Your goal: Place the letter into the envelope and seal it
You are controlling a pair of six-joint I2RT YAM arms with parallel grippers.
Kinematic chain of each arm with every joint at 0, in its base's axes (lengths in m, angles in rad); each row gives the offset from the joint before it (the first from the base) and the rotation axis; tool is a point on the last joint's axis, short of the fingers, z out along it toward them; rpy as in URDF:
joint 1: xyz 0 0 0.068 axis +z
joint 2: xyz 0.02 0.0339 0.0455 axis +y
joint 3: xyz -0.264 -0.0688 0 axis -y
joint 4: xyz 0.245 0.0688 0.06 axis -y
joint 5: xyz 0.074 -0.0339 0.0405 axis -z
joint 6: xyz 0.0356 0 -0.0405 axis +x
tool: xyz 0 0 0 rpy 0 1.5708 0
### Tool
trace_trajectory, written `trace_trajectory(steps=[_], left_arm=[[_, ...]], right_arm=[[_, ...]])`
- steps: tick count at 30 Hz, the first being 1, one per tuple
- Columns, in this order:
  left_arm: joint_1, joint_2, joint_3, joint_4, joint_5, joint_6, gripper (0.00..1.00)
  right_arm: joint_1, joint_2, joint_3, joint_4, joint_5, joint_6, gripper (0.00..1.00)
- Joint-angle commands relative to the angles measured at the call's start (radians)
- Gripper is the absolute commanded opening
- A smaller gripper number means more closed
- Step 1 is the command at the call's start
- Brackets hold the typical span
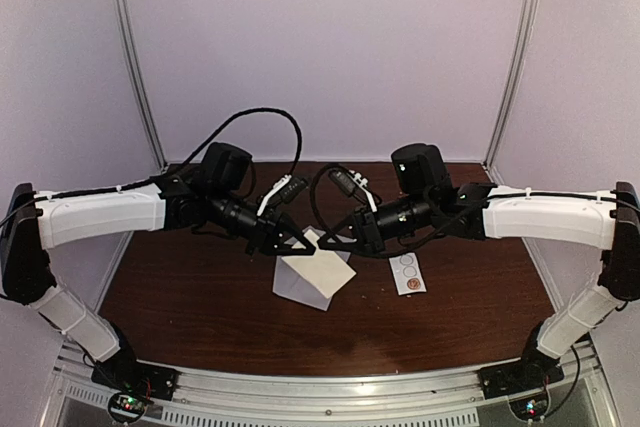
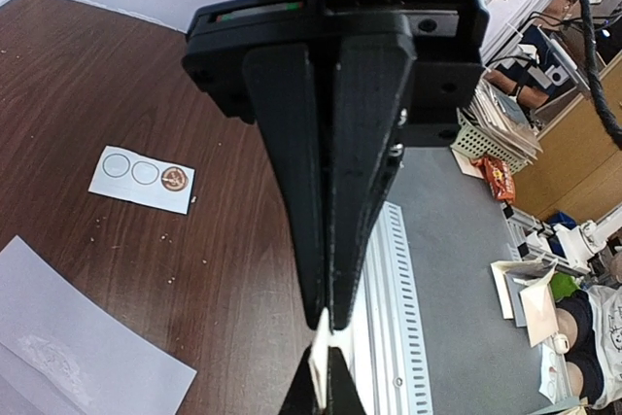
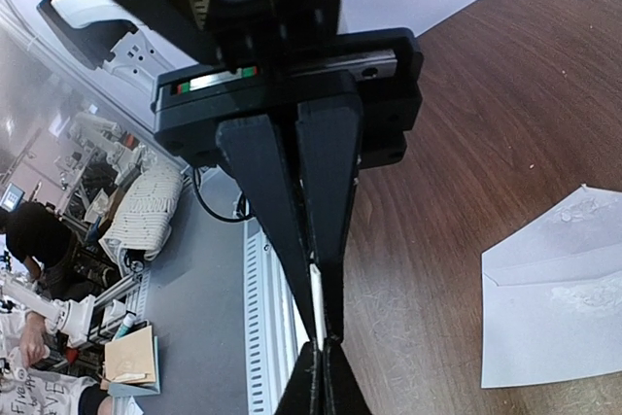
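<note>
My two grippers meet tip to tip above the middle of the table. The left gripper [image 1: 303,243] [image 2: 328,323] is shut on the thin white letter [image 2: 322,355], which I see edge-on. The right gripper [image 1: 326,243] [image 3: 321,332] is shut on the same letter [image 3: 317,300] from the other side. Only a small white sliver of the sheet shows between the tips. The pale envelope [image 1: 313,280] lies flat on the table just below them. It sits at the lower left of the left wrist view [image 2: 73,337] and at the right of the right wrist view [image 3: 559,289].
A small white sticker strip [image 1: 407,273] [image 2: 143,180] with circles lies on the brown table [image 1: 200,297], right of the envelope. A slotted metal rail [image 1: 330,392] runs along the near edge. Both arms hang over the table's middle.
</note>
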Motion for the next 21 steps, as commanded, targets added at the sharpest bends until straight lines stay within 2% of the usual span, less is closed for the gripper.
trace_trajectory(steps=[1,3,5,7,10,16,21], left_arm=[[-0.005,0.008,0.029,0.005,0.011,0.021,0.00],[-0.005,0.007,0.031,0.005,0.003,0.019,0.00],[-0.005,-0.001,0.030,0.007,-0.035,0.009,0.27],[-0.005,-0.033,0.011,0.049,-0.104,-0.023,0.49],[-0.005,-0.108,-0.055,0.186,-0.234,-0.124,0.64],[-0.005,-0.254,-0.250,0.603,-0.435,-0.435,0.76],[-0.019,-0.268,-0.299,0.792,-0.390,-0.564,0.79]], right_arm=[[0.011,-0.001,0.023,0.013,-0.019,-0.014,0.00],[0.011,-0.008,0.017,0.013,-0.007,-0.015,0.00],[0.012,-0.027,-0.001,0.033,0.010,-0.001,0.00],[0.011,-0.055,-0.018,0.088,0.042,0.018,0.00],[0.011,-0.106,-0.057,0.203,0.109,0.059,0.00],[0.012,-0.197,-0.174,0.517,0.241,0.168,0.00],[0.013,-0.217,-0.236,0.761,0.311,0.253,0.00]])
